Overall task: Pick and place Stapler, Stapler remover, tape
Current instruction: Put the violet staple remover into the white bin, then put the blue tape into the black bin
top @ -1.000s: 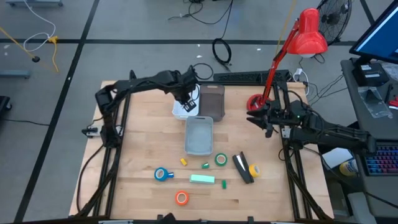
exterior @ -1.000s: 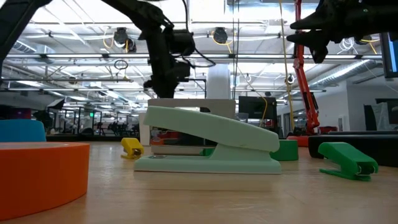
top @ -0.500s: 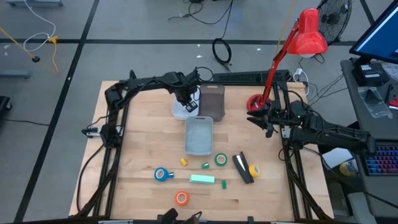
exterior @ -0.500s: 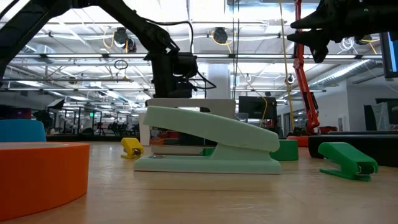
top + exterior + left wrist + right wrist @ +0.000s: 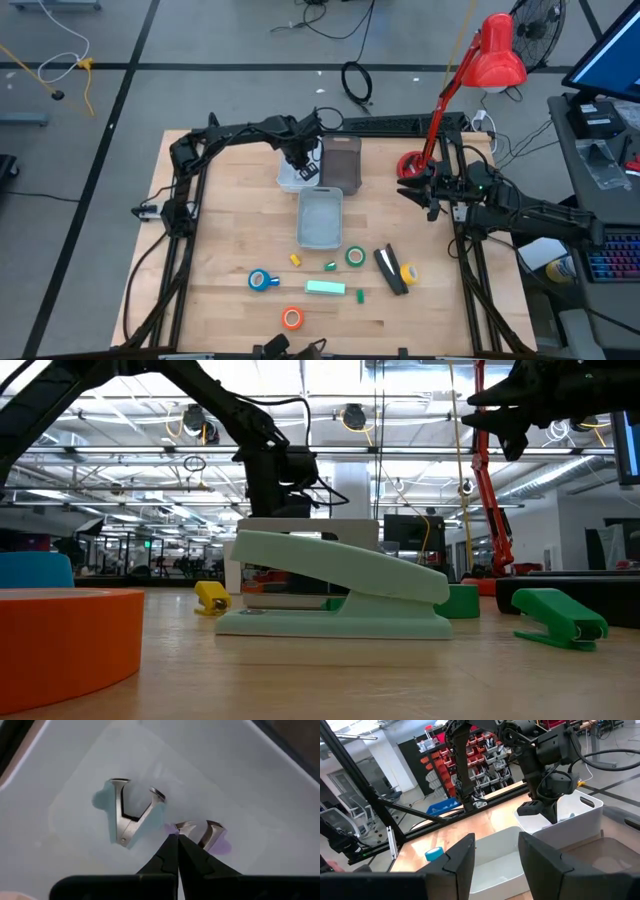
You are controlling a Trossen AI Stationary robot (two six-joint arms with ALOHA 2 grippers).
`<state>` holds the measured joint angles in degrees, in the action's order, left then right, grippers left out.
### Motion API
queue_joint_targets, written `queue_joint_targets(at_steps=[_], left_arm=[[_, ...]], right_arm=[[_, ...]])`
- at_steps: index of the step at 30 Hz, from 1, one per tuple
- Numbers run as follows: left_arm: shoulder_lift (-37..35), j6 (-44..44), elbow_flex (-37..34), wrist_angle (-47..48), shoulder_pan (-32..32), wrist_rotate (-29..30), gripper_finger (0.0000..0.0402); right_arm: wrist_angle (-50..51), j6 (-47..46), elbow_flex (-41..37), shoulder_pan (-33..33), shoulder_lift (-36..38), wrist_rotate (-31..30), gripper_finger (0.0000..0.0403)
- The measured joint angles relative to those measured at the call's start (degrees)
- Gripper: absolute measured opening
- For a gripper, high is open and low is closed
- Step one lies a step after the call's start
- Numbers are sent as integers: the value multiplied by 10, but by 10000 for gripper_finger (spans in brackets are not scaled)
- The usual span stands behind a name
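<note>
Left gripper [image 5: 177,840] of mine is down inside the white bin [image 5: 290,178] at the table's far side, fingers pressed together with nothing between them. Two staple removers lie on the bin floor: a light blue one [image 5: 131,817] and a purple one [image 5: 206,834] just beside my fingertips. Right gripper [image 5: 408,193] waits spread near the red lamp [image 5: 492,52]. Mint stapler [image 5: 325,288], blue tape [image 5: 261,280], orange tape [image 5: 292,318] and green tape [image 5: 355,257] rest on the near table

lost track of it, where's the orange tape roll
In the high view, the orange tape roll lies near the table's front edge, just below-left of the mint stapler.
</note>
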<state>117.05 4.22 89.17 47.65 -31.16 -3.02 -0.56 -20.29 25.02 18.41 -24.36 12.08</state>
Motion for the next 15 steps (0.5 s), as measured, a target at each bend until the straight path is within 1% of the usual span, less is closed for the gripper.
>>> queue_joint_targets(at_steps=[6, 15], left_arm=[[0, -5, 0, -11, 1, 0, 32], [-4, 4, 0, -10, 2, 0, 97]], right_arm=[[0, -3, 0, 0, 0, 0, 146], [0, -7, 0, 0, 0, 0, 146]])
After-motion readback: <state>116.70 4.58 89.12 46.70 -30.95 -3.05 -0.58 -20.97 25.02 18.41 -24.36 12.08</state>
